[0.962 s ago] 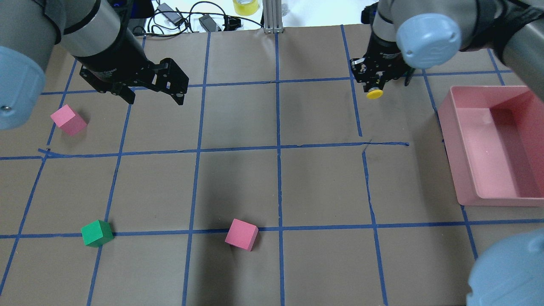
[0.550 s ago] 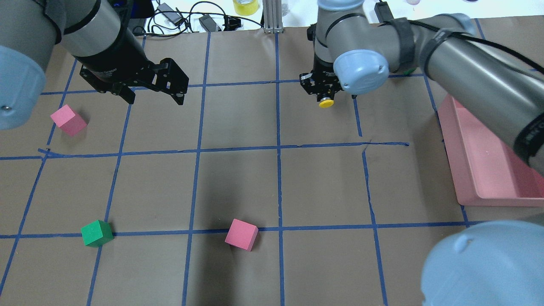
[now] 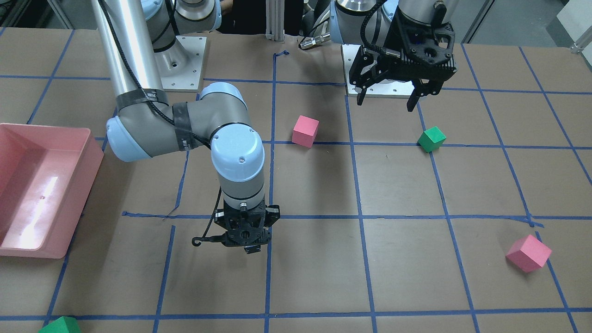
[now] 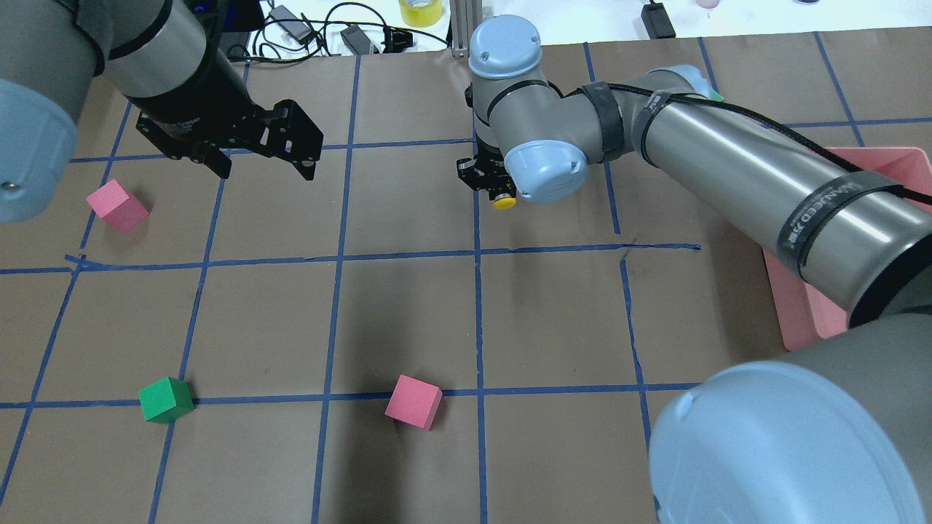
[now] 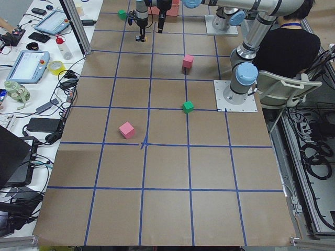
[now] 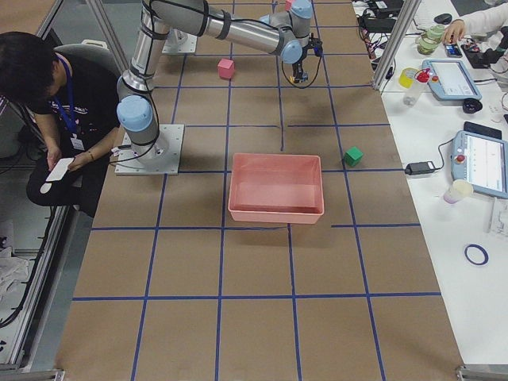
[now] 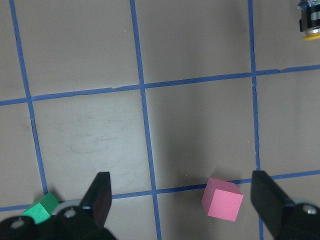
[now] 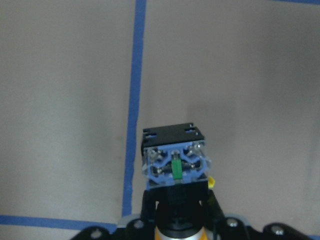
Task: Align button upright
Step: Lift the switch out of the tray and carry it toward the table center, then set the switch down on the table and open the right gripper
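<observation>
The right claw (image 4: 496, 193) points down over the far middle of the table (image 4: 408, 320), closed on the button (image 4: 504, 203), which hangs just to the robot's right of the central tape line (image 4: 478, 313). In the overhead view its yellow cap shows below the claw's black body. The right wrist view meets the other end, a blue-and-grey contact face with a small green piece, and only a sliver of yellow peeps from behind it (so the cap looks to be the lower end and the base the upper). The cap does not touch the paper. The left claw (image 4: 266, 169) hangs above the table's left part, its jaws spread wide with nothing between them. Its wrist view looks down past both fingers at the near pink cube (image 4: 413, 402), which lies on a cross line of tape. That view also catches the green cube (image 4: 166, 399) at its lower left corner, and the button shows small at its top right. The far pink cube (image 4: 116, 205) lies askew to the grid, near the left claw on its outer side. A pink bin (image 3: 95, 157) stands at the table's right end, well apart from the button.
</observation>
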You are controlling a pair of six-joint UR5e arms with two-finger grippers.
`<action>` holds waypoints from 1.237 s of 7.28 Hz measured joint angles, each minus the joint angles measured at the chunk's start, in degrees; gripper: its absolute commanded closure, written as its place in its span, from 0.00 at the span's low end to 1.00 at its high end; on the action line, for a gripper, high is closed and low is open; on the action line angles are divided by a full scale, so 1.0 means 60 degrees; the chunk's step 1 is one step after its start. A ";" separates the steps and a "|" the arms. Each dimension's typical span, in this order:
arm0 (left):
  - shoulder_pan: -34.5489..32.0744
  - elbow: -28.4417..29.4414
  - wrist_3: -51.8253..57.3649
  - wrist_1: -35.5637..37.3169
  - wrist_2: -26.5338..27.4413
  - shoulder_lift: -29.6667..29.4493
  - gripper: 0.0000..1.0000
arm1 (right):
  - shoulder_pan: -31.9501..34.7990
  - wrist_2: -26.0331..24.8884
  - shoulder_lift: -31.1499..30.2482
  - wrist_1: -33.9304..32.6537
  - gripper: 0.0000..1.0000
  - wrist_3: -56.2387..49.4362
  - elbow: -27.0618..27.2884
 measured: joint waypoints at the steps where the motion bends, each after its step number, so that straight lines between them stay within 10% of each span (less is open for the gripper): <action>1: 0.0000 0.0000 0.0000 0.0000 0.0000 0.0000 0.00 | 0.0210 0.0126 0.0201 -0.0137 1.00 0.0167 -0.0073; 6: 0.0000 0.0000 -0.0007 -0.0010 0.0021 0.0000 0.00 | 0.0423 0.0525 0.1065 -0.0414 1.00 0.0318 -0.0590; 7: -0.0003 0.0000 -0.0046 -0.0060 0.0056 0.0008 0.00 | 0.0424 0.0578 0.1195 -0.0453 0.34 0.0327 -0.0594; 8: -0.0008 0.0000 -0.0113 -0.0194 0.0091 0.0019 0.00 | 0.0424 0.0664 0.1266 -0.0494 0.00 0.0327 -0.0609; 9: -0.0013 0.0000 -0.0186 -0.0456 0.0116 0.0025 0.00 | 0.0425 0.0706 0.1264 -0.0513 0.00 0.0345 -0.0592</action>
